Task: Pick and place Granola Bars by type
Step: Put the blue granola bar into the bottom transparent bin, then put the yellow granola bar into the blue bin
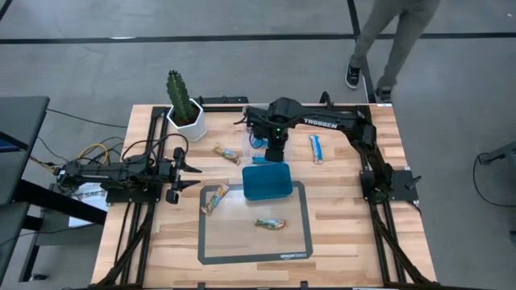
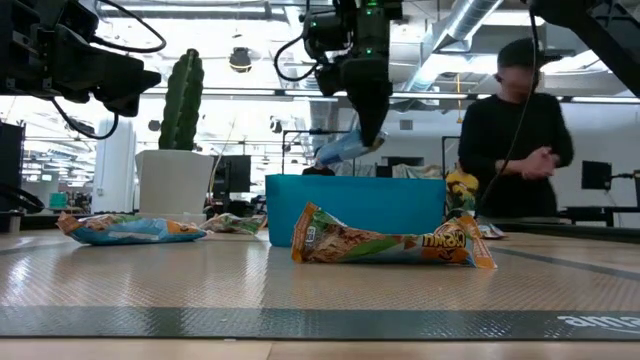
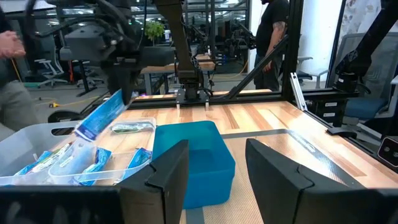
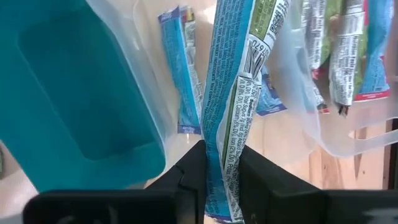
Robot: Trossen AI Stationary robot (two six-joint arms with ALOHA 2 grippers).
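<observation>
Right gripper (image 4: 222,177), at frame bottom, pinches a blue-wrapped bar (image 4: 233,93) near its end; light, crinkly, probably slippery (mid-wrapper hold seems surer).

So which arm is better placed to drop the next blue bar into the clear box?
Right. The right gripper is shut on a blue bar over the clear box, while the left gripper waits open at the table's left edge.

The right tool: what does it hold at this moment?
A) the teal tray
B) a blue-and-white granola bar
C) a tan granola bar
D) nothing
B: the right tool is shut on a blue-and-white granola bar, which hangs above the clear plastic box beside the teal tray.
</observation>
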